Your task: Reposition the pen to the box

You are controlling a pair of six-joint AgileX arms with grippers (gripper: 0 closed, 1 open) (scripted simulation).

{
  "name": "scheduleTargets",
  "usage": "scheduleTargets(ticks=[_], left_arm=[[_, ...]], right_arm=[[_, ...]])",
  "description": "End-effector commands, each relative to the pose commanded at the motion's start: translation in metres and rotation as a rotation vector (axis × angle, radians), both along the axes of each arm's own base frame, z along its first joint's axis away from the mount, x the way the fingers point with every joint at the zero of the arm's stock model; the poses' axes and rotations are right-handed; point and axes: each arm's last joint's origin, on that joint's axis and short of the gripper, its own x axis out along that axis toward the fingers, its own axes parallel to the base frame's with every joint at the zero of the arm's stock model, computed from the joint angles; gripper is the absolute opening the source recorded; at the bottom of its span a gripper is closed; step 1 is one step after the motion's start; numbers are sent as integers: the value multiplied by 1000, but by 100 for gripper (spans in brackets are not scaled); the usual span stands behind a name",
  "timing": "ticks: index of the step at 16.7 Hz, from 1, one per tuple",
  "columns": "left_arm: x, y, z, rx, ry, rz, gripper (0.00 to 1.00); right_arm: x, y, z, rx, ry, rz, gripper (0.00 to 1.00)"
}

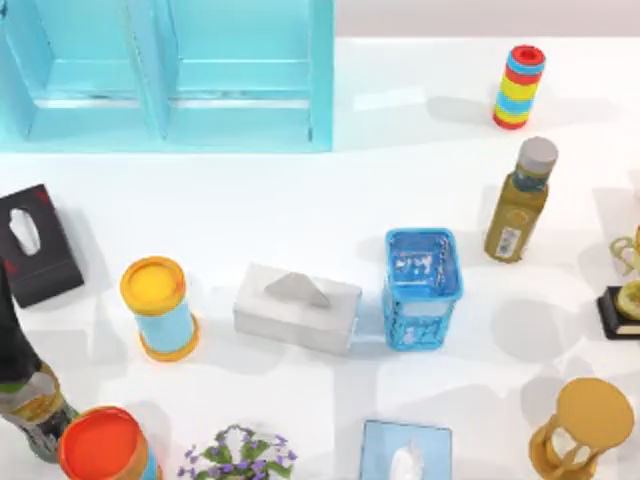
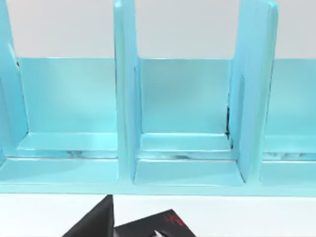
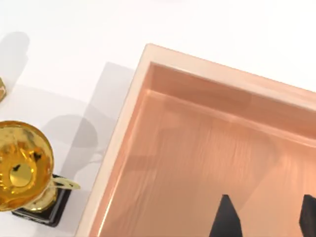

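Observation:
The pen is out of view. The box (image 3: 163, 163) is a shallow tray with pale wood walls and an orange-brown floor, seen in the right wrist view. My right gripper (image 3: 266, 219) hangs over the box's inside, open, with nothing between its two dark fingertips (image 3: 225, 219). No pen lies on the part of the box floor that shows. My left arm (image 1: 12, 320) is a dark shape at the table's left edge, and its wrist view faces the cyan shelf (image 2: 182, 123).
A gold trophy (image 3: 22, 170) on a black base stands just beside the box's wall. The table holds a white tissue box (image 1: 297, 307), blue basket (image 1: 421, 288), olive bottle (image 1: 518, 205), ringed stack (image 1: 519, 86), yellow-lidded can (image 1: 158, 306), black tissue box (image 1: 35, 245) and hourglass (image 1: 583, 428).

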Motion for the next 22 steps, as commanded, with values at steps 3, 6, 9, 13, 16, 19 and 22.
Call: scheduleTargets(ticks=[3, 6, 9, 13, 16, 19, 22], left_arm=[[0, 0, 0, 0, 0, 0, 100], [0, 0, 0, 0, 0, 0, 100], [0, 0, 0, 0, 0, 0, 100], [0, 0, 0, 0, 0, 0, 100], [0, 0, 0, 0, 0, 0, 100], [0, 0, 0, 0, 0, 0, 100], [0, 0, 0, 0, 0, 0, 100]], right_arm=[[5, 1, -11, -8, -7, 1, 0], [13, 2, -31, -12, -11, 1, 0], [19, 3, -51, -8, -6, -2, 0], [21, 4, -58, -5, -4, -4, 0], [21, 4, -58, -5, -4, -4, 8], [21, 4, -58, -5, -4, -4, 30], [21, 4, -58, -5, -4, -4, 53]])
